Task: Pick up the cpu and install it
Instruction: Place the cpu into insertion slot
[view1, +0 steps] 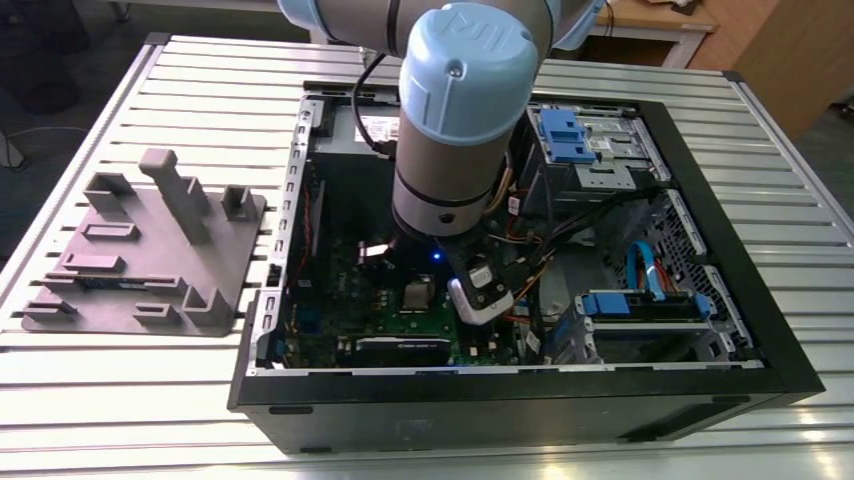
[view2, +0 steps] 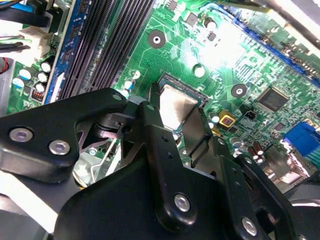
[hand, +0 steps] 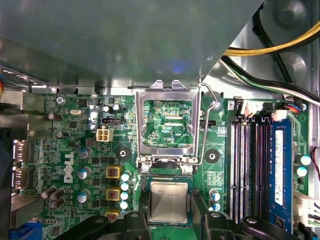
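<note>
Item: the cpu (hand: 169, 201), one piece, near-square with no marked long axis, pale silvery top facing up, lying flat in the socket on the green motherboard (hand: 220, 175), edges parallel to the socket's. In the second wrist view the cpu (view2: 175, 107) shows between two black fingers (view2: 159, 135). Gripper (hand: 169, 212): jaws closed on the cpu's two opposite edges. Adjacent: one metal socket frame (hand: 137, 125), hinged open and standing just beyond the cpu, with one wire lever (hand: 214, 104) raised beside it. Board fittings: three yellow-faced square parts (hand: 112, 171) in a row, one white four-hole connector (hand: 103, 134), one blue memory stick (hand: 280, 170) seated past the black slots. White lettering is printed on the board. In the exterior view, the arm (view1: 461, 120) reaches down into one open black computer case (view1: 534, 400) lying on its side on a slatted metal desk (view1: 134, 400). One grey fixture tray (view1: 147, 260) sits on the exterior view's left.
</note>
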